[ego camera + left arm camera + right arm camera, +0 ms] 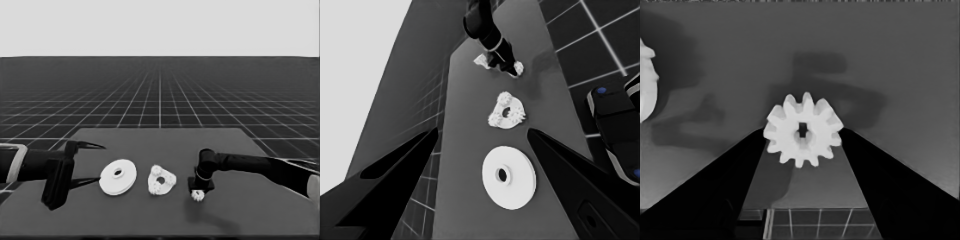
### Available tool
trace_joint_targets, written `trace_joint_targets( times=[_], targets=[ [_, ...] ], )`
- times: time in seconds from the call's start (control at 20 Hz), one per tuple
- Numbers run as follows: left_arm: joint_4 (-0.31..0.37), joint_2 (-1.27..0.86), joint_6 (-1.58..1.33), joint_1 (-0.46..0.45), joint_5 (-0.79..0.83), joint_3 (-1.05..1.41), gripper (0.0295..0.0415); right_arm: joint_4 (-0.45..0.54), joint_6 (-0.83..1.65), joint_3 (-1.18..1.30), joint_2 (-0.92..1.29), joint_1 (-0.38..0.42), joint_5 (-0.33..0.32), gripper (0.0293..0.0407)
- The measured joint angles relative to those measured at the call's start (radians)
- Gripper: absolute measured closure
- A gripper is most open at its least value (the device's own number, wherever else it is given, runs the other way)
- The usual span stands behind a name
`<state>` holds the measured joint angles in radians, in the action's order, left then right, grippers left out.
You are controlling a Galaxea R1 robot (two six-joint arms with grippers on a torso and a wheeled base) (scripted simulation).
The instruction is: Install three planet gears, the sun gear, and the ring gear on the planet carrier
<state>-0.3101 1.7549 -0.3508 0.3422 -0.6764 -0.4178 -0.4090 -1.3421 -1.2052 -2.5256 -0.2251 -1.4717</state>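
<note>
My right gripper [198, 194] hangs just above the table, right of the middle, shut on a small toothed gear [802, 131] whose centre hole faces the wrist camera. To its left lies the planet carrier, the smaller round part [161, 180], with three planet gears [506, 113] seated around its hole. Farther left lies the ring gear, the larger round part [118, 176], flat and bare. My left gripper [99, 163] waits open at the table's left end, beside the larger part and not touching it.
A thin white piece [480, 60] lies on the table just behind the right gripper. Dark machinery with blue lights [615, 135] shows past the table's edge in the left wrist view.
</note>
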Motion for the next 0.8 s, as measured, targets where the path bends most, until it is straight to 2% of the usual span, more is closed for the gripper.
trace_joint_targets(
  times=[0.2,0.3,0.4,0.7,0.8],
  targets=[
    [0.0,0.0,0.0,0.0,0.0,0.0,0.0326,0.0,0.0,0.0,0.0,0.0,0.0,0.039],
    [0.0,0.0,0.0,0.0,0.0,0.0,0.0326,0.134,-0.057,0.104,0.032,0.138,-0.056,0.039],
    [0.0,0.0,0.0,0.0,0.0,0.0,0.0326,0.19,-0.068,0.123,0.037,0.199,-0.066,0.039],
    [0.0,0.0,0.0,0.0,0.0,0.0,0.0326,0.219,-0.071,0.127,0.038,0.228,-0.07,0.039],
    [0.0,0.0,0.0,0.0,0.0,0.0,0.0326,0.239,-0.131,-0.178,-0.307,0.249,-0.084,0.039]
  ],
)
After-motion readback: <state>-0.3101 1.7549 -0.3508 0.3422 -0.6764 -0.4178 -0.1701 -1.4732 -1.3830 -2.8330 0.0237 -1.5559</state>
